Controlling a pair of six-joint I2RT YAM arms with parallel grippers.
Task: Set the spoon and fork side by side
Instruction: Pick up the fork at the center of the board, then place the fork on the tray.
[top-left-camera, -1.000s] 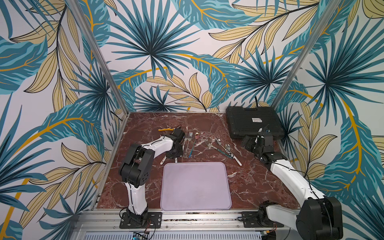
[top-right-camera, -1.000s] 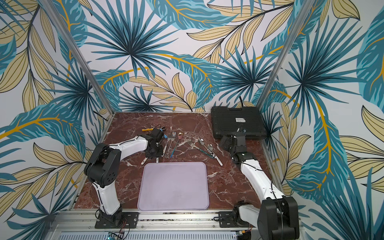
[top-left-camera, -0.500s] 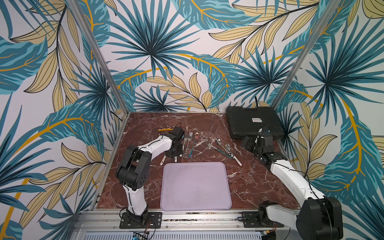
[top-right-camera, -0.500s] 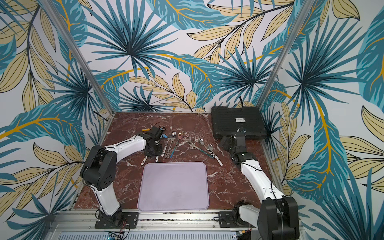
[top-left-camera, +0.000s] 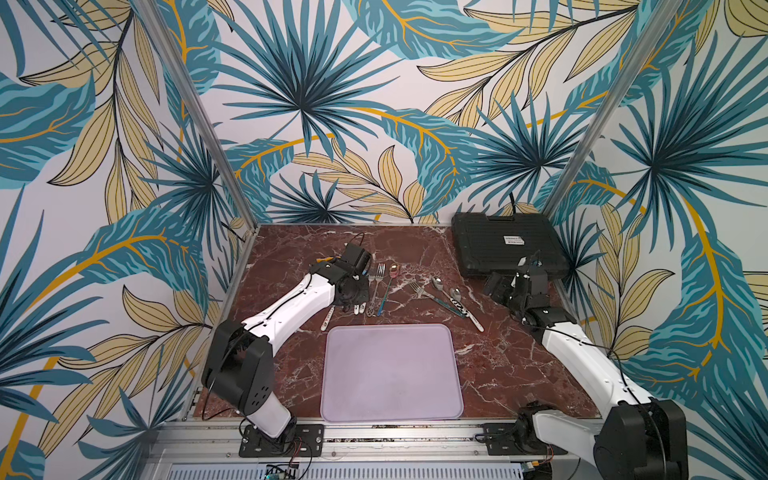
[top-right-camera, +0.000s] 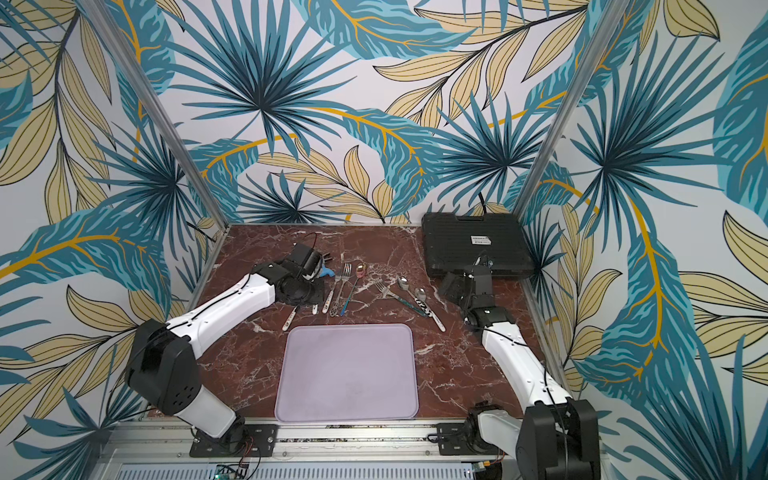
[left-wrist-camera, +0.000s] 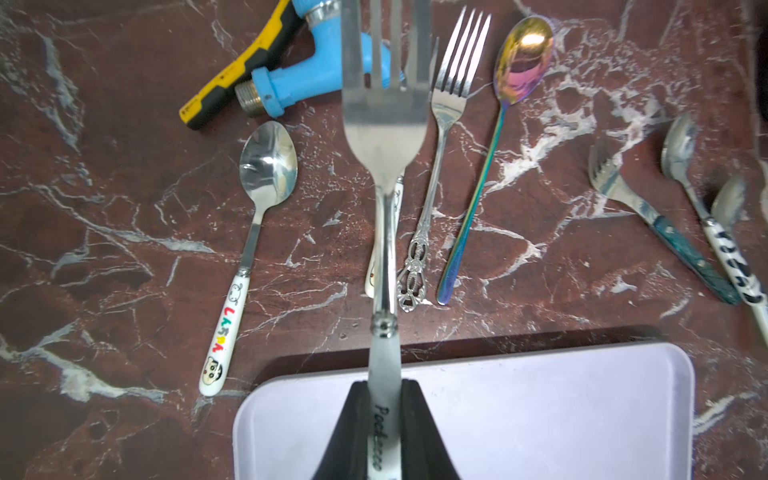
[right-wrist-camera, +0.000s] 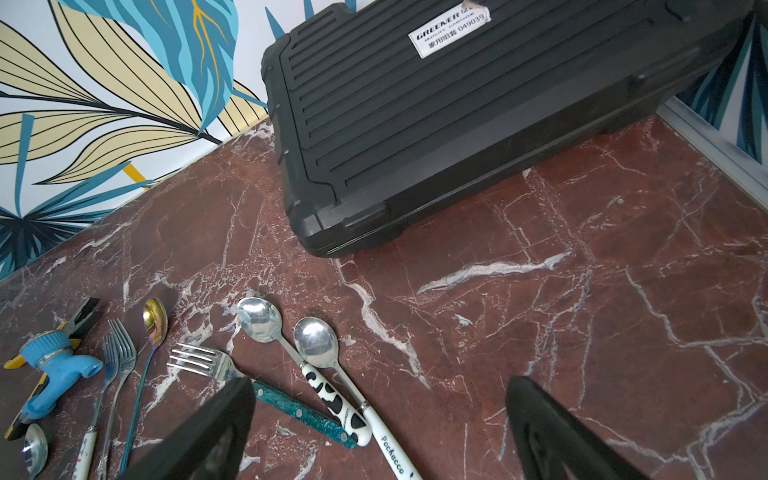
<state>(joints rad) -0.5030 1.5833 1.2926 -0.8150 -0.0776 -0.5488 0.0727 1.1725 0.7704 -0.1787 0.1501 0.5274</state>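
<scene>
At left gripper (left-wrist-camera: 384, 399): jaws pinch fork (left-wrist-camera: 384, 137) by white handle; fork raised over tray (left-wrist-camera: 582, 415) far edge. Just beside, apart, spoon (left-wrist-camera: 268, 166) lies flat on table (left-wrist-camera: 124, 208). Farther off, right gripper (right-wrist-camera: 378, 384) spread wide, empty, near case (right-wrist-camera: 457, 124).

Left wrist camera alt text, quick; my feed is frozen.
The left end effector grips a white-handled fork by its handle, above the marble table. On it lie a cartoon-handled spoon, an ornate fork, a rainbow spoon and a lilac mat.
</scene>
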